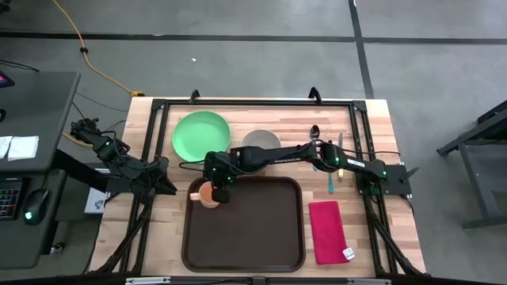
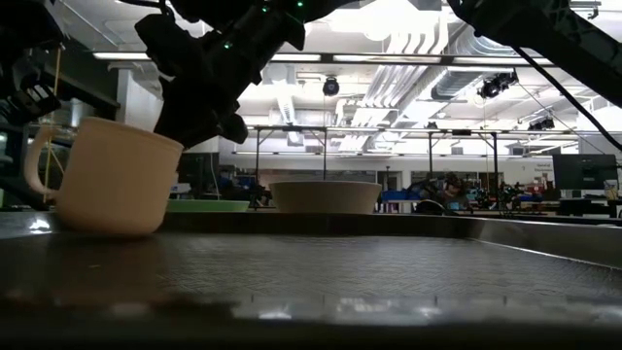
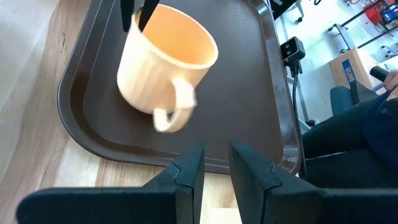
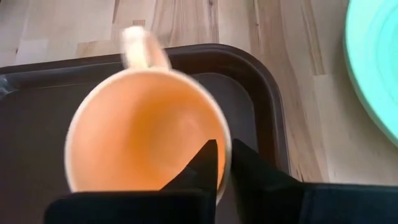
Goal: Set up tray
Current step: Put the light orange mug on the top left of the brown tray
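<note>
Cream mug (image 1: 207, 194) sits tilted on the tray (image 1: 253, 237), its rim pinched by the right gripper (image 4: 222, 163); next, release and lift clear.

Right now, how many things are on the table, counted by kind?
Tray: 1
Mug: 1
Plate: 1
Bowl: 1
Napkin: 1
Cutlery: 3, a spoon and two more pieces that I cannot name
Total: 8
</note>
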Controlling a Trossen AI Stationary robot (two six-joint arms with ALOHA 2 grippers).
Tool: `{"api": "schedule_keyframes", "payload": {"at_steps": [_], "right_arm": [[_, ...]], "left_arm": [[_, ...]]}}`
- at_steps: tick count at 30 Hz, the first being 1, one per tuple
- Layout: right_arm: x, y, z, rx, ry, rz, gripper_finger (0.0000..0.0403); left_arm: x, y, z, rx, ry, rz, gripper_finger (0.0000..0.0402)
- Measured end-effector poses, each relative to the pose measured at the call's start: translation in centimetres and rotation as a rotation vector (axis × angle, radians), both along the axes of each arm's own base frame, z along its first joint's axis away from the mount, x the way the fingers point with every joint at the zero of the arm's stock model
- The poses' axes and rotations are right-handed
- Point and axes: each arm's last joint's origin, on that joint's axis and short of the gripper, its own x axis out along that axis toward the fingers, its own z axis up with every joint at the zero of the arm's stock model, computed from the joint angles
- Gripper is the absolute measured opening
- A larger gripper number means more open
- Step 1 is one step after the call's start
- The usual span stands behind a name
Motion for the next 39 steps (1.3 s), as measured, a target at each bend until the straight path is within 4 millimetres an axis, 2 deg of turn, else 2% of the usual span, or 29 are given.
{"api": "schedule_keyframes", "payload": {"at_steps": [8, 19, 28, 31, 39], "right_arm": [[0.0, -0.1, 0.0, 0.004, 0.0, 0.002, 0.0064], [0.2, -0.1, 0.2, 0.005, -0.025, 0.001, 0.0076], [0.3, 0.0, 0.3, 0.031, -0.038, 0.019, 0.0122], [0.4, 0.0, 0.9, 0.045, -0.059, 0.02, 0.0131], [-0.5, -0.4, 4.6, 0.031, -0.13, 0.025, 0.0132]], "left_arm": [[0.0, 0.0, 0.0, 0.0, 0.0, 0.0, 0.0104], [0.0, 0.0, 0.0, 0.001, 0.0, 0.0, 0.0104], [0.0, 0.0, 0.0, 0.0, 0.0, 0.0, 0.0104], [0.0, 0.0, 0.0, 0.0, 0.0, 0.0, 0.0104], [0.0, 0.0, 0.0, 0.0, -0.001, 0.0, 0.0104]]}}
